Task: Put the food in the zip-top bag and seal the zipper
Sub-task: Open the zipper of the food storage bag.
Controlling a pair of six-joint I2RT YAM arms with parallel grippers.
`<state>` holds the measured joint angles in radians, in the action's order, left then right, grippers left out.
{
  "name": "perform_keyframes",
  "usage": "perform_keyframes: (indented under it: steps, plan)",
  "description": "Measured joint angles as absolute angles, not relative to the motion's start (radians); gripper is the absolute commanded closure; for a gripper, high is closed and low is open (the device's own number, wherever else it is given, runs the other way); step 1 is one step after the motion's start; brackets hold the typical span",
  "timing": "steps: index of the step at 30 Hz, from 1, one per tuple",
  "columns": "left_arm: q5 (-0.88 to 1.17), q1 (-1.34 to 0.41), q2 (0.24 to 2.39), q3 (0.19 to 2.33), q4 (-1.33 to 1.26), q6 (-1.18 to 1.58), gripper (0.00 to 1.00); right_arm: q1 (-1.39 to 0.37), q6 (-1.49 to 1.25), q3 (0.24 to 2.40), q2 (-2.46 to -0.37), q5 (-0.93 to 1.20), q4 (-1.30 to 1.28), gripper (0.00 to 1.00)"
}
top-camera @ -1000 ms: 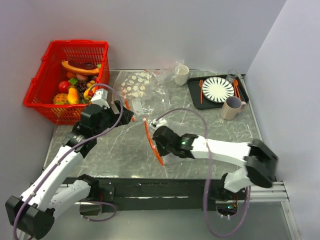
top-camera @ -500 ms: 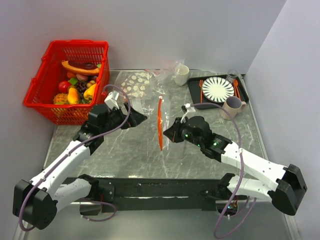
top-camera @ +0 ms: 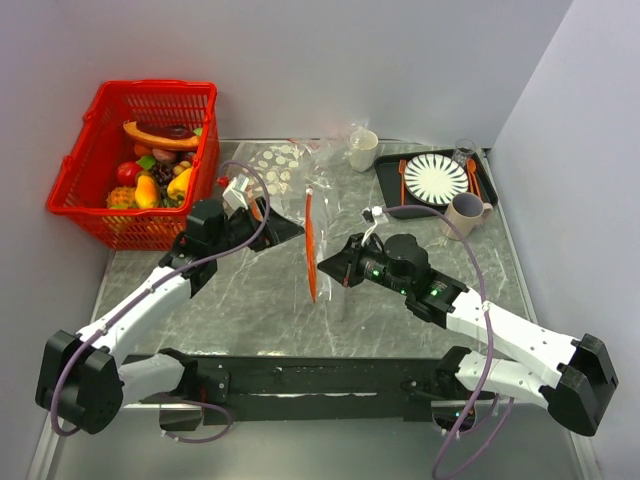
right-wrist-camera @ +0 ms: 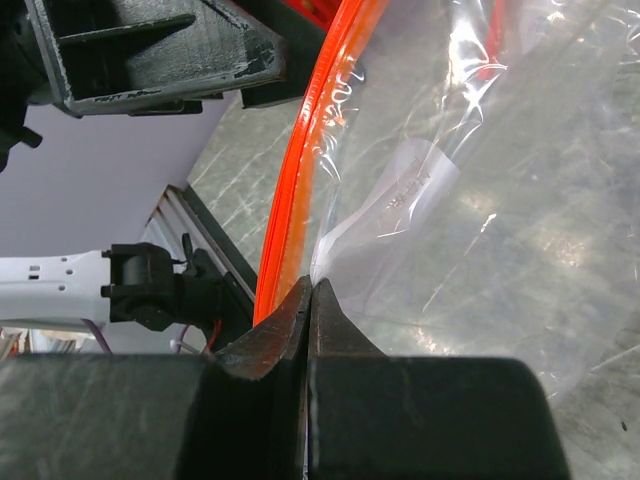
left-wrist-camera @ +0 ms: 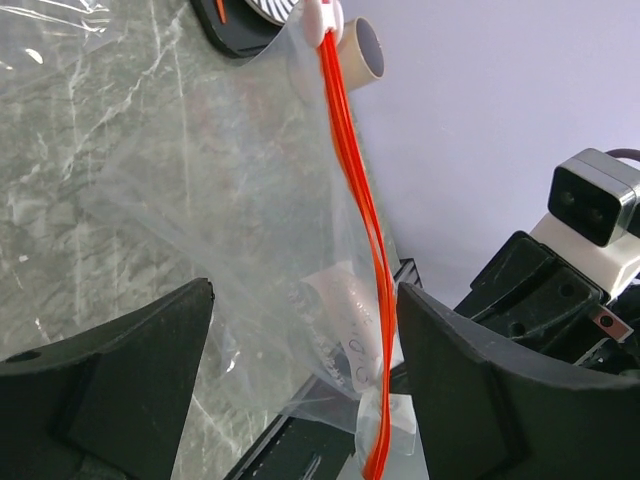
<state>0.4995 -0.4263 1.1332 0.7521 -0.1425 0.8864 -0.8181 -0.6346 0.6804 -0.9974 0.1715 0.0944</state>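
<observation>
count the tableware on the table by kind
cups: 2, white cup and mug
drinking glass: 1
striped plate: 1
black tray: 1
orange utensils: 2
total: 7

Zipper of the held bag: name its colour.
The zipper is orange-red, clearest in left wrist view.

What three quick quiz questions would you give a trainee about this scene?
1. Short answer: which arm's jaws grip the zip-top bag beside its zipper?
2. True or false: the left jaws are shut.
3. Multiple choice: the food lies in A) the red basket, B) the bag, C) the black tray.

Key: 1. the right arm's; 2. false, the left jaws stand open; 3. A.
</observation>
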Motion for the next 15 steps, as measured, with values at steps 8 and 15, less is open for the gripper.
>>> perform_keyframes:
  steps: [8,15]
  plan:
    - [0.508,-0.436,1.143,0.752,-0.16,0.897,0.27,-0.818,-0.634,0.68,-1.003,0.189,0.11,1.0]
    - [0.507,-0.454,1.164,0.753,-0.16,0.893,0.36,-0.818,-0.634,0.68,-1.012,0.204,0.112,1.0]
